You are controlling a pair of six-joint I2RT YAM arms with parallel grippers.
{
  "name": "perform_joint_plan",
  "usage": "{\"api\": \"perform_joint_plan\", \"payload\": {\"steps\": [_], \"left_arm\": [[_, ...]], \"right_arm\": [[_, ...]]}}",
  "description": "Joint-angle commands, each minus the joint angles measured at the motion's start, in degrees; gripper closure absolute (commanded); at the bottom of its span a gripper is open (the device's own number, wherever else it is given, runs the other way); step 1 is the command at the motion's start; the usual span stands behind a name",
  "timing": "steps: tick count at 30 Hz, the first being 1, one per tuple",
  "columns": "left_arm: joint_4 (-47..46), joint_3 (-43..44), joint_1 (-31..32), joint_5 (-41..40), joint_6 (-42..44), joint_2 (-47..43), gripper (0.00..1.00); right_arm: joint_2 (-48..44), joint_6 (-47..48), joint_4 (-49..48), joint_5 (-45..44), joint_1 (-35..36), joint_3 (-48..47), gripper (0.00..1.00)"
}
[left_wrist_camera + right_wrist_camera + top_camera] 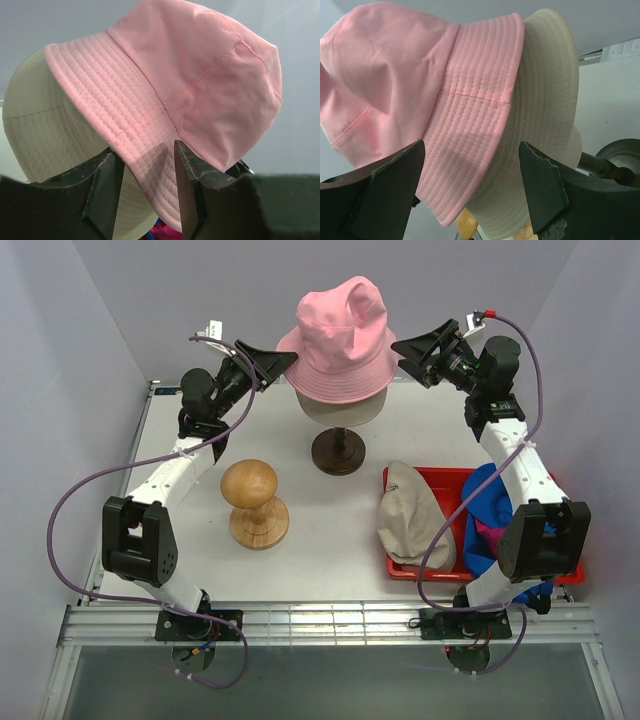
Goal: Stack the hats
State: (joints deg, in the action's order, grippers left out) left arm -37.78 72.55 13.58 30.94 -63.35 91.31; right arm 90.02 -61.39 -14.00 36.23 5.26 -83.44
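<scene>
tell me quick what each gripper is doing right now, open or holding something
Left gripper: open, fingers apart around the pink hat brim, not clamping it.
Right gripper: open, fingers wide apart at the same brim, holding nothing.

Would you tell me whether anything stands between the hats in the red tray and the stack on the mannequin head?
Nothing visible does: no object lies between the red tray and the pink hat on top. The wooden block stands left of the stand, off that path. Only the right arm overhangs the blue cap.
</scene>
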Motion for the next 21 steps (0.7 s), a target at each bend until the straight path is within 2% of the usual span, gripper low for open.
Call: {"api": "perform_joint_plan", "payload": {"steps": [1,8,15,21], "left_arm": [[0.2,-0.3,-0.8,-0.8,1.4,-3.8,0.46],[0.4,0.0,-0.8,-1.6,1.4,-3.4,0.39],[0.5,0.6,-1.5,-2.2,1.2,-3.1,0.37],[0.9,0.4,-2.0,-3.2,1.1,-2.9,0.37]], "right_arm": [[0.3,-4.5,-7.6,1.3,-0.2,1.2,0.19],[1.3,-8.2,-11.8,1.2,-0.2,3.2,0.22],[2.4,-10.2,-13.8,1.2,-0.2,3.5,0.36],[3.1,-12.1,-16.0,1.6,-0.2,4.0,0.41]]}}
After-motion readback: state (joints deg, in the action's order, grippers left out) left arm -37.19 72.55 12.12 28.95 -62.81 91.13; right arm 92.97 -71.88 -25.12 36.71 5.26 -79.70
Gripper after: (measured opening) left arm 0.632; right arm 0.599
